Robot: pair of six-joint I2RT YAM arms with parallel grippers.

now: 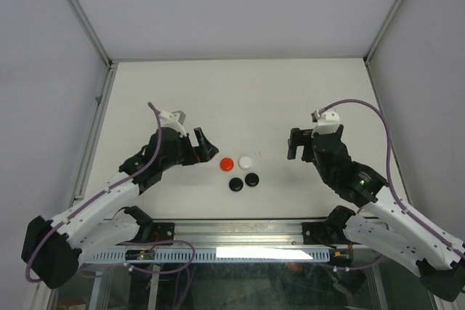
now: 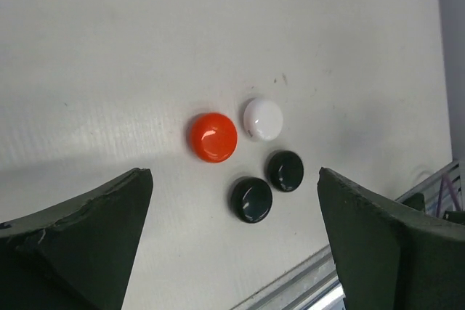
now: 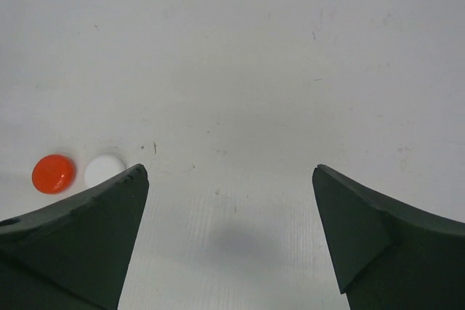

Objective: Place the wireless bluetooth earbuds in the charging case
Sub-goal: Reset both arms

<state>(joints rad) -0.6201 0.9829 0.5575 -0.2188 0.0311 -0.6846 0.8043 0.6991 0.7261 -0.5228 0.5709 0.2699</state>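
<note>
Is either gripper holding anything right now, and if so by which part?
Nothing is held. The left gripper and right gripper are both open and empty; the red disc, white disc and two black discs lie on the table.

An orange-red round disc (image 2: 213, 136); a white round disc (image 2: 262, 118); two glossy black round discs (image 2: 251, 199) (image 2: 285, 170); the worktop (image 1: 240, 99) plain off-white, faintly scuffed; left claw (image 2: 234, 176) and right claw (image 3: 231, 172) dark greenish-black; cables (image 1: 387, 152) purple.

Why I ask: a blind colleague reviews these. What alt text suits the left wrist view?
Four round discs cluster on a white table: orange-red disc, white disc, nearer black disc, farther black disc. The open left gripper frames the foreground, empty.
</note>
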